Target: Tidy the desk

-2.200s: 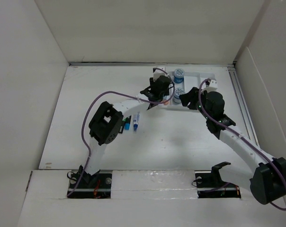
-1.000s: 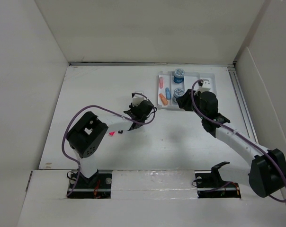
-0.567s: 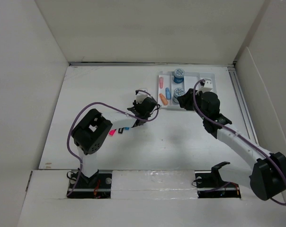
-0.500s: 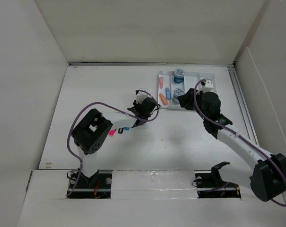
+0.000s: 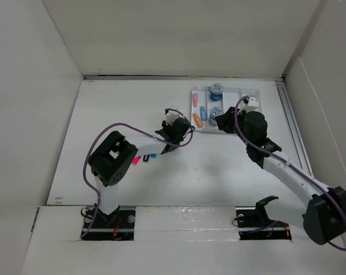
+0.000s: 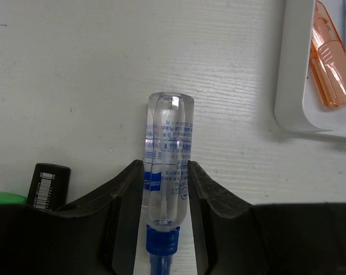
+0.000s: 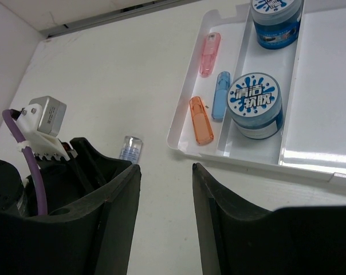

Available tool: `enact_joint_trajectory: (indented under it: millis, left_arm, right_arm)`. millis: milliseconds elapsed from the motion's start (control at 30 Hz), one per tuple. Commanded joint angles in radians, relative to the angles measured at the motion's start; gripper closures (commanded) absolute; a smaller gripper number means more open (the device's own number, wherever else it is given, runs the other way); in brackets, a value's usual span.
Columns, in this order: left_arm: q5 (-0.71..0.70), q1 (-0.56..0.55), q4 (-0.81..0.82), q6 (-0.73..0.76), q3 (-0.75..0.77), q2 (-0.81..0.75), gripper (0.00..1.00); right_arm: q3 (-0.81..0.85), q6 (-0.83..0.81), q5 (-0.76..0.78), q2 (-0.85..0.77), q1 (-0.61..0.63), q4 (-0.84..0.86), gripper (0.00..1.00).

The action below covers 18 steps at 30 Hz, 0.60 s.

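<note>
Clear plastic is showing between the left gripper's (image 6: 166, 172) fingers (image 6: 126, 192): they are open around a small see-through bottle (image 6: 167, 143) with blue print and a blue cap, the cap pointing back toward the wrist. Whether the bottle is resting on the desk (image 5: 219, 166) or hanging just above it cannot be told. Two seconds ago this gripper was sitting over the white tray (image 7: 327, 80) and hiding its left compartment; it is now lying off the tray's near-left corner, and the pink (image 7: 208, 53), blue (image 7: 221, 94) and orange (image 7: 201, 127) capsules there are showing again. Over the last half second it is hardly moving. Two blue-lidded jars (image 7: 255, 103) are sitting in the next compartment. The right gripper (image 7: 166, 169) is still hovering at the tray's near edge with its fingers spread apart and nothing between them. Beside the left fingers a black barcoded piece (image 6: 47, 184) is lying on the desk, which is spreading wide under both arms.
</note>
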Motion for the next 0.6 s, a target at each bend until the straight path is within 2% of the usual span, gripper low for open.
enact_joint_trajectory:
  millis: [0,133,167,233,400,467,533,567]
  left_arm:
    - [0.049,-0.005,-0.038,-0.005,-0.003,0.045,0.7]
    - [0.042,-0.005,-0.056,-0.007,0.014,0.065,0.69]
    - [0.037,-0.005,-0.051,-0.007,0.012,0.063,0.64]
    - [0.046,-0.005,-0.053,-0.001,0.017,0.066,0.6]
    - [0.04,-0.005,-0.047,0.001,0.016,0.058,0.61]
    - [0.049,-0.005,-0.056,0.001,0.026,0.055,0.68]
    - [0.046,-0.005,-0.056,-0.004,0.022,0.028,0.83]
    - [0.049,-0.005,-0.053,-0.004,0.019,0.016,0.86]
  right_arm:
    - [0.031,-0.017,-0.006,-0.026,0.0,0.022,0.53]
    - [0.031,-0.017,-0.001,-0.018,0.0,0.023,0.53]
    - [0.032,-0.017,-0.009,-0.02,0.0,0.022,0.53]
    - [0.029,-0.018,0.002,-0.021,0.0,0.023,0.53]
    - [0.034,-0.018,-0.009,-0.016,0.0,0.023,0.53]
    - [0.028,-0.017,-0.003,-0.016,0.0,0.026,0.53]
    - [0.028,-0.015,-0.004,-0.018,0.0,0.026,0.53]
    - [0.029,-0.014,-0.009,-0.021,0.0,0.026,0.53]
